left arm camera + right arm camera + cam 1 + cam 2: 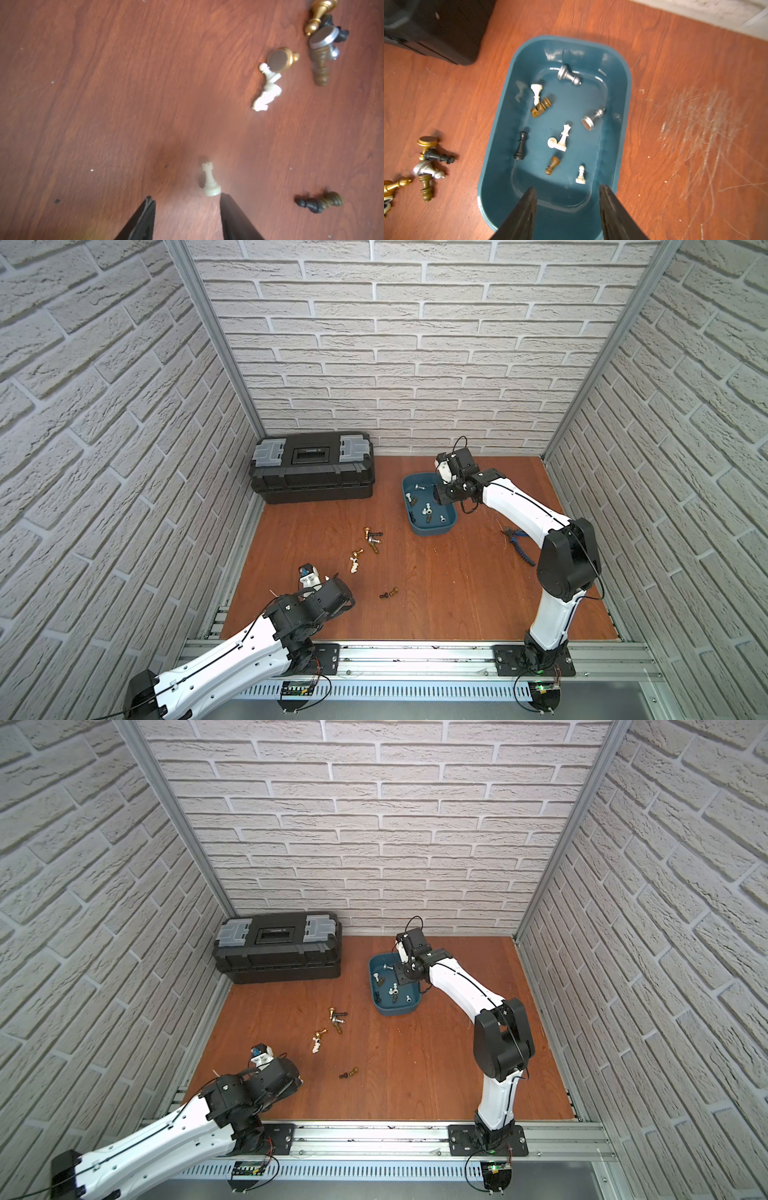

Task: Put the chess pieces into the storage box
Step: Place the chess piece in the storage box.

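The teal storage box stands at the back right of the wooden table and holds several chess pieces, among them a white queen and a white pawn. My right gripper hangs open over the box's near end, with nothing between its fingers. More chess pieces lie loose on the table in both top views: a gold, black and silver cluster, white ones and a dark pair. My left gripper is open just above the table. A white rook lies beside one fingertip.
A black toolbox with grey latches stands at the back left, close to the box. Blue-handled pliers lie to the right, beside my right arm. Brick walls close in three sides. The table is scratched beside the box.
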Available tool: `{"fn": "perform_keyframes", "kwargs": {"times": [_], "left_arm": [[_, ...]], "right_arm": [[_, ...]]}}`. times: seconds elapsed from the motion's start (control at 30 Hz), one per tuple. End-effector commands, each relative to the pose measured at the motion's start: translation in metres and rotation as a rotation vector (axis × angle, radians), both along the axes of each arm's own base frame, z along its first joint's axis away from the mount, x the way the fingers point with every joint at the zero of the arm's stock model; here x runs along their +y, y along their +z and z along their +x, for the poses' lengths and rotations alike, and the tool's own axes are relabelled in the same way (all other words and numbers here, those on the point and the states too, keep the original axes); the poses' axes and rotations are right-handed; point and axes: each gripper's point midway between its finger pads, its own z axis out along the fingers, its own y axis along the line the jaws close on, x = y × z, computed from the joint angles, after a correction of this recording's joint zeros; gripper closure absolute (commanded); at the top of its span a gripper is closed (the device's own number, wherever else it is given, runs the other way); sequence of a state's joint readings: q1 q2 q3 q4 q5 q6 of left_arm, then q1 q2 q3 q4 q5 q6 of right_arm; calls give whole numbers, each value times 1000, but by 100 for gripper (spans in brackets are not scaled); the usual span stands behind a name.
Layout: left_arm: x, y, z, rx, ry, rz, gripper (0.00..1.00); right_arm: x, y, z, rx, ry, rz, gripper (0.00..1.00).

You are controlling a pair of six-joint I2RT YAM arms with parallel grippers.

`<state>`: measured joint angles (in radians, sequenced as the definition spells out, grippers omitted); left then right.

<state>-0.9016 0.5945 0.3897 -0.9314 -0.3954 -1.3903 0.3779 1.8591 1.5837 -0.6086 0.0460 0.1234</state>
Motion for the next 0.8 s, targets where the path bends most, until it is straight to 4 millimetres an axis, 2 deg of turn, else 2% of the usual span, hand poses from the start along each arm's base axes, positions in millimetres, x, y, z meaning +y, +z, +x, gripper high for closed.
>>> {"fn": "perform_keyframes", "kwargs": {"times": [0.0,0.2,0.43,0.6,0.77], "left_arm": [[14,-7,-5,23,22,61,45],[10,-11,-1,29,13,61,45],[-9,-23,7,76,-41,36,45],[-22,-23,15,77,-79,27,45],[-23,-31,15,110,-87,45,50]], "right_arm": [[1,-8,-3,19,-2,-9,48],[29,2,-29,-1,56,113,51],[53,-9,-72,23,113,187,52],[56,-24,-93,46,124,188,53],[57,-39,-103,70,134,178,54]]}}
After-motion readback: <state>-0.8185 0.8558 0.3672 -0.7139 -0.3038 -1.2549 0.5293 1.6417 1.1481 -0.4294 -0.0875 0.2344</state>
